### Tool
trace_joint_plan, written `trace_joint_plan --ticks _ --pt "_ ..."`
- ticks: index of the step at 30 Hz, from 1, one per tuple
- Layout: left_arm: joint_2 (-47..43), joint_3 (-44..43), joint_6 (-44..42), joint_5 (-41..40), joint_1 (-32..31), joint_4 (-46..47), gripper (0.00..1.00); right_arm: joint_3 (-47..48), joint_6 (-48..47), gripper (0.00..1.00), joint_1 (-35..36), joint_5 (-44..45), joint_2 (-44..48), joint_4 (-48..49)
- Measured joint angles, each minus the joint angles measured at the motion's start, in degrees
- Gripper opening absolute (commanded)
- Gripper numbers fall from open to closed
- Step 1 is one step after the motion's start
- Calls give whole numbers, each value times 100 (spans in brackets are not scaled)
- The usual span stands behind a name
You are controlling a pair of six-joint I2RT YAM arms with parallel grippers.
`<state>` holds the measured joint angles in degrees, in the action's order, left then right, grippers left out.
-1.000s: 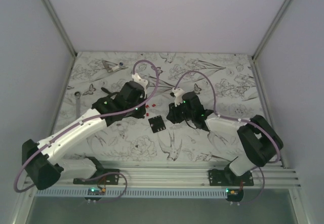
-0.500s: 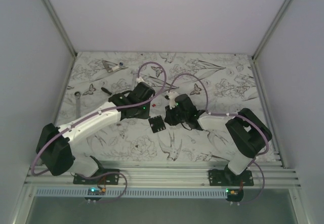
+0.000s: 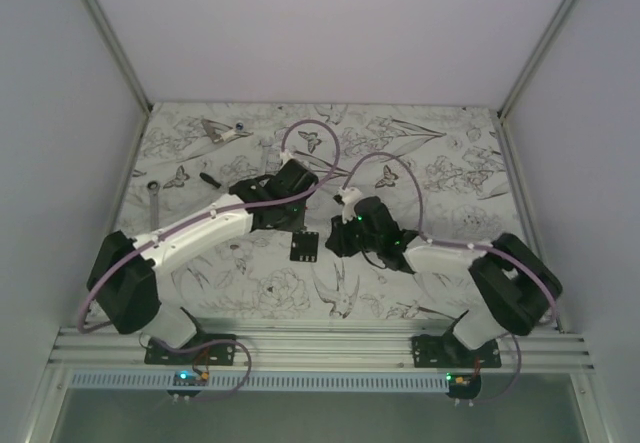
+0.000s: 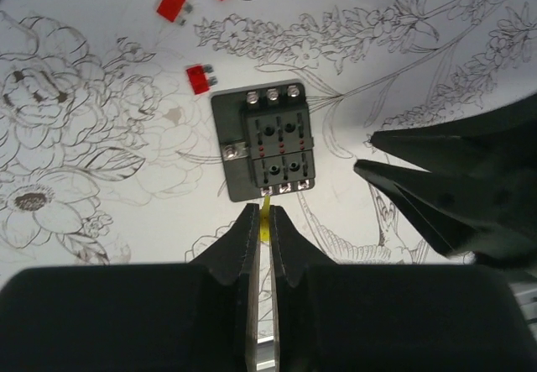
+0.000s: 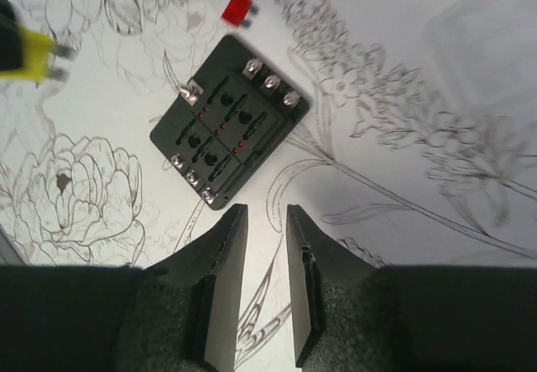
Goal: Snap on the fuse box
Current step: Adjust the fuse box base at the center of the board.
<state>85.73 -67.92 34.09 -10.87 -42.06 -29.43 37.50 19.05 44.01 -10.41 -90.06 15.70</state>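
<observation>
The fuse box (image 4: 264, 143) is a small black square block lying flat on the flower-printed table; it also shows as the fuse box (image 5: 228, 128) and the fuse box (image 3: 304, 248). My left gripper (image 4: 265, 218) hovers at its near edge, shut on a thin yellow fuse (image 4: 266, 215). That yellow fuse (image 5: 33, 55) appears at the left edge of the right wrist view. My right gripper (image 5: 264, 214) sits just beside the box's corner, jaws a little apart with nothing between them. From above, the left gripper (image 3: 301, 227) and right gripper (image 3: 333, 238) flank the box.
Loose red fuses (image 4: 171, 4) (image 4: 198, 78) lie beyond the box, one red fuse (image 5: 237, 7) close to its far side. A wrench (image 3: 153, 203) and another metal tool (image 3: 222, 130) lie at the far left. Frame rails line both sides.
My left arm has swung right and forward, bringing its gripper over the fuse box. The right arm shifted slightly and its jaws moved a little. The box has turned nearly square with the table.
</observation>
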Motion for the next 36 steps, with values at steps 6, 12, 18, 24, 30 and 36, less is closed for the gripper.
trace_joint_plan --ticks 6,12,18,24,30,36 --pt "551 -341 -4 0 -157 -4 0 -136 267 64 -72 1134 1198 -573" --pt "1047 -643 -2 -79 -238 -66 0 -748 522 96 -114 2474 2509 -1152" --pt "1593 -1102 0 -87 -273 -170 0 -1467 629 100 -142 3571 3733 -1388" --pt "1950 -1464 39 -85 -295 -442 0 -1744 741 100 -151 4192 4280 -1453" --pt "2203 -1744 144 -83 -295 -728 0 -1749 870 100 -151 4439 4286 -1491" --pt "2385 -1843 260 -81 -295 -946 0 -1749 887 100 -151 4485 4159 -1528"
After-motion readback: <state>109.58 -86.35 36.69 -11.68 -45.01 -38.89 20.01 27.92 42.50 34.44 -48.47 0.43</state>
